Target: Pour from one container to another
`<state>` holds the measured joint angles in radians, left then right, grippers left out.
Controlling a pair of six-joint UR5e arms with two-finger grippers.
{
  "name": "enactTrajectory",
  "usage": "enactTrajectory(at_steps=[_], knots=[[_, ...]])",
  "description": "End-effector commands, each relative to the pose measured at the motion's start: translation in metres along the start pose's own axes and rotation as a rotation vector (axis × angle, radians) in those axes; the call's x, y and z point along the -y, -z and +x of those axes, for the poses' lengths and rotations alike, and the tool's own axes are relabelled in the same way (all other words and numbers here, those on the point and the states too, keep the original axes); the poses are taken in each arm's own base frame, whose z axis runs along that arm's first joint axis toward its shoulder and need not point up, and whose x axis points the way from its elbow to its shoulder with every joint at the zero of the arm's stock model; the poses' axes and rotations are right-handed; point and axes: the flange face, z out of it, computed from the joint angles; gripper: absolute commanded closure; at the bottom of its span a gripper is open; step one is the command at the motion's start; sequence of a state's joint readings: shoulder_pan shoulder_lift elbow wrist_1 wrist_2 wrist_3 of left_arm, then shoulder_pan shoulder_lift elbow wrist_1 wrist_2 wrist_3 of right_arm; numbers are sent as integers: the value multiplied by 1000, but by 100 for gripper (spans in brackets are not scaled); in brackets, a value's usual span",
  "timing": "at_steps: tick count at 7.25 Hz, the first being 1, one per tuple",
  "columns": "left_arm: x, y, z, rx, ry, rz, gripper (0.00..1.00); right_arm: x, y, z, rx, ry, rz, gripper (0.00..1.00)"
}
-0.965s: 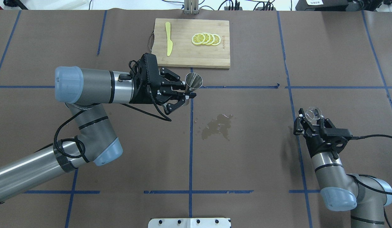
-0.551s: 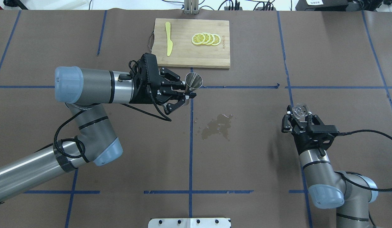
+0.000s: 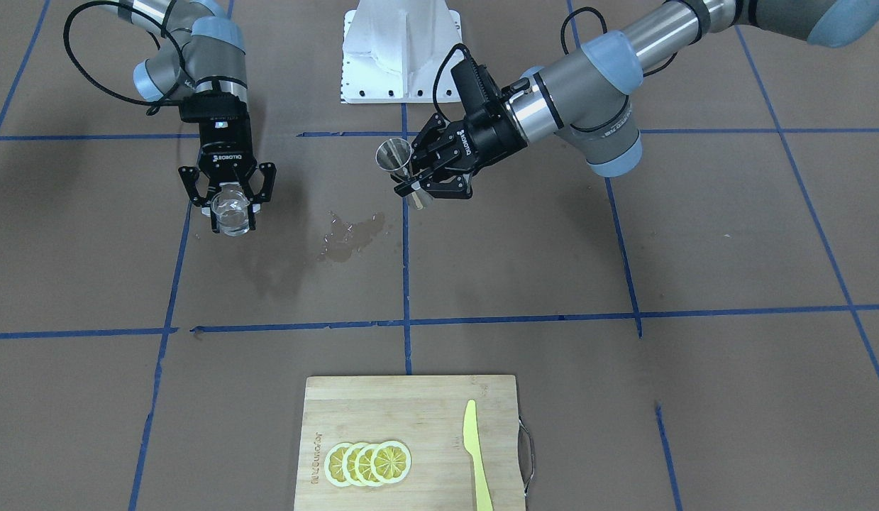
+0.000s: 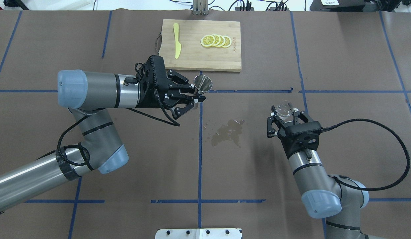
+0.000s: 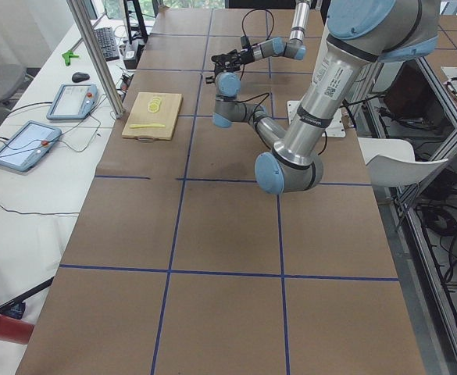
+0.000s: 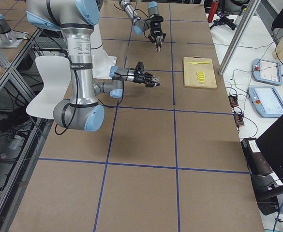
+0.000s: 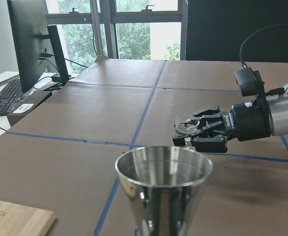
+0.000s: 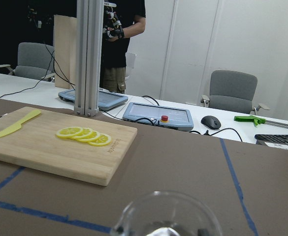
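Observation:
My right gripper (image 4: 286, 114) is shut on the clear glass cup (image 4: 286, 109), held upright above the table right of centre; the same cup (image 3: 231, 211) sits in that gripper (image 3: 231, 216) at the front view's left. The cup's rim (image 8: 166, 215) fills the bottom of the right wrist view. Near the table's middle my left gripper (image 4: 196, 97) is shut on the waist of the steel jigger (image 4: 202, 84), upright, mouth up. The jigger (image 3: 396, 157) and left gripper (image 3: 413, 189) show at centre in the front view, and the jigger's bowl (image 7: 163, 184) looms in the left wrist view with the cup (image 7: 186, 123) beyond.
A wet spill (image 4: 228, 132) marks the brown paper between the two grippers. A bamboo cutting board (image 4: 205, 56) at the far side carries lemon slices (image 4: 216, 41) and a yellow knife (image 4: 176, 40). A person (image 8: 112, 44) stands beyond the table's far edge.
My right arm has carried the glass cup leftward and farther from the robot, closer to the jigger. The left arm and jigger have stayed in place.

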<state>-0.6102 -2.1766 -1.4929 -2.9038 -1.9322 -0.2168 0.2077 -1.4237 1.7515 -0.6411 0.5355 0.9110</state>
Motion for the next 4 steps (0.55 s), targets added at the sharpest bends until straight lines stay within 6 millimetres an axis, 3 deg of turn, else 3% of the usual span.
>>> enactTrajectory(at_steps=[1, 4], knots=[[-3, -1, 0, 4, 1, -5, 100, 42, 8, -37, 73, -45, 4, 100], [-16, 1, 4, 0, 4, -20, 100, 140, 44, -57, 119, 60, -74, 100]])
